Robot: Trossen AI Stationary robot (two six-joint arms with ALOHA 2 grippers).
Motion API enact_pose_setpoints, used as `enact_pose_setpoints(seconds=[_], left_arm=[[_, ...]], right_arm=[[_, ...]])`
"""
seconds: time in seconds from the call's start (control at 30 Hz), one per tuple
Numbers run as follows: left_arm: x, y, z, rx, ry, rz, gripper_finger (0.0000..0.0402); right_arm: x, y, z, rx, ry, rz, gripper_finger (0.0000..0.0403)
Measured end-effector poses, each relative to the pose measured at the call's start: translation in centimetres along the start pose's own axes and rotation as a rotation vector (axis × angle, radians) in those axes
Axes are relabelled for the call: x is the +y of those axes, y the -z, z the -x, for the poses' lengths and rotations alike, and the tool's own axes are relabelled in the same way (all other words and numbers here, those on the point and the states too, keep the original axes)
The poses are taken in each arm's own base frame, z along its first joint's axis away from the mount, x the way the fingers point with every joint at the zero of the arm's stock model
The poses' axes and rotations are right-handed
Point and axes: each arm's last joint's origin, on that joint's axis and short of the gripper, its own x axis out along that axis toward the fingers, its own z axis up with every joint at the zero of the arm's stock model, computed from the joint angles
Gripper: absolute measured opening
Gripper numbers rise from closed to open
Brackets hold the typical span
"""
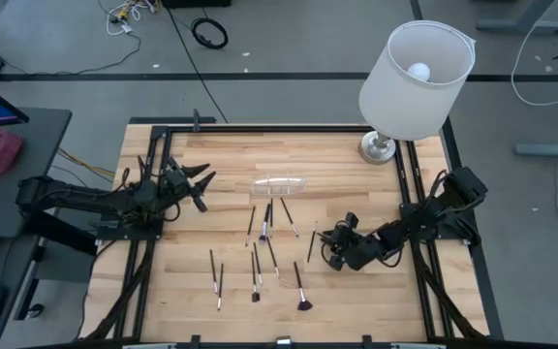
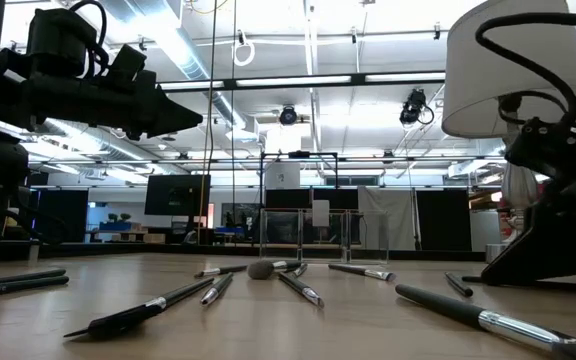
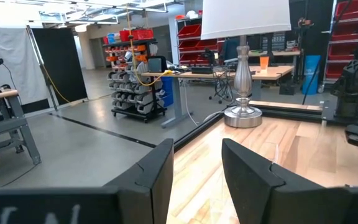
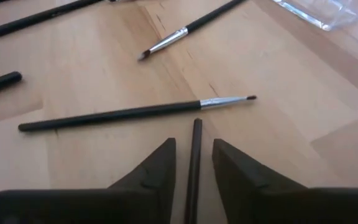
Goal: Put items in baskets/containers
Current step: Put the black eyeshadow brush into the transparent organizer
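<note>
Broadly, the wooden table (image 1: 356, 301) carries a white-shaded lamp (image 1: 416, 68) at its far right corner, and the clear plastic divided box stands upright near the middle of the far half, its long axis running left to right. Nearer than the box, the makeup brushes (image 1: 264, 247) are scattered flat over the middle of the table, most lying roughly near-to-far; the fan-shaped brush (image 1: 300, 290) lies nearest, its fan toward the near edge.

Over at the left side, the left gripper (image 1: 200, 184) hangs above the table, well apart from the brushes. Its fingers (image 3: 157, 174) stand spread with nothing between them.

Low over the wood right of centre sits the right gripper (image 4: 192, 158). Its wrist view shows the fingers (image 4: 157, 167) parted only narrowly, straddling the dark handle of one slim brush (image 4: 194, 168); whether they press it cannot be made out. That brush's far end stops just short of a thin brush (image 4: 135, 113) lying crosswise, and its other end is hidden under the gripper.
</note>
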Motion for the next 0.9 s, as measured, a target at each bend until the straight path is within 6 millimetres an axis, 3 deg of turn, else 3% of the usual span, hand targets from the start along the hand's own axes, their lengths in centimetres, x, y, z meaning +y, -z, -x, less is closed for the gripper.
enact_pose_setpoints(seconds=[0.37, 0.9], left_arm=[[-0.1, 0.6, 0.0, 0.051, 0.008, 0.016, 0.0142], [-0.1, 0.8, 0.0, 0.069, 0.009, 0.023, 0.0142]], right_arm=[[1.3, -0.1, 1.0, -0.035, -0.014, 0.071, 0.0125], [2.3, 3.5, 4.2, 0.031, 0.006, 0.001, 0.0125]])
